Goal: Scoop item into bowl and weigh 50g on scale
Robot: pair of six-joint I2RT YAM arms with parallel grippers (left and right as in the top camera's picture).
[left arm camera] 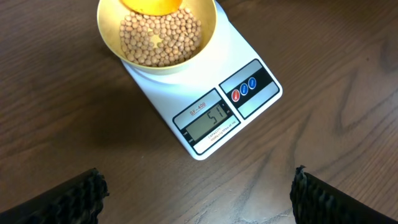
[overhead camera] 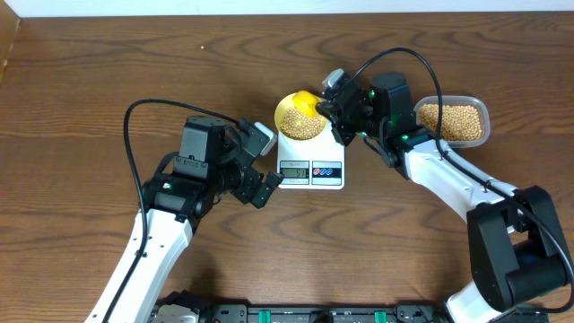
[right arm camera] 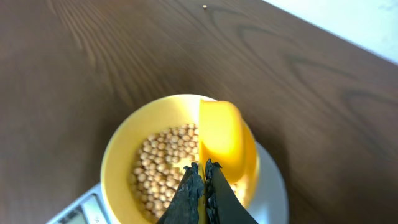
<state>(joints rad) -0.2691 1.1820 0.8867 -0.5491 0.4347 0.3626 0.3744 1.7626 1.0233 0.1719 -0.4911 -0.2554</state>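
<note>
The right claw (right arm camera: 202, 171) pinches the yellow scoop (right arm camera: 219, 134), tipped over the bowl (left arm camera: 114, 50) of beans (left arm camera: 161, 34) on the scale (left arm camera: 186, 87), likely to trim its 51 reading, while the left claw (left arm camera: 199, 196) hangs wide and empty above the desk (left arm camera: 62, 124), facing the display (left arm camera: 208, 119)

Matt wood-grain table (overhead camera: 72, 108), glossy white plastic scale (left arm camera: 186, 84), smooth yellow bowl (left arm camera: 109, 31)

The table (overhead camera: 90, 90) is dark brown with wavy wood grain. The scale (left arm camera: 205, 68) is white, its display (left arm camera: 208, 119) grey with dark digits, its buttons (left arm camera: 236, 95) red and blue on a black panel. The bowl (left arm camera: 109, 37) is pale yellow, the beans (left arm camera: 161, 37) tan-beige, the scoop (right arm camera: 221, 134) bright yellow. The left gripper (left arm camera: 198, 186) and right gripper (right arm camera: 202, 171) are black.
</note>
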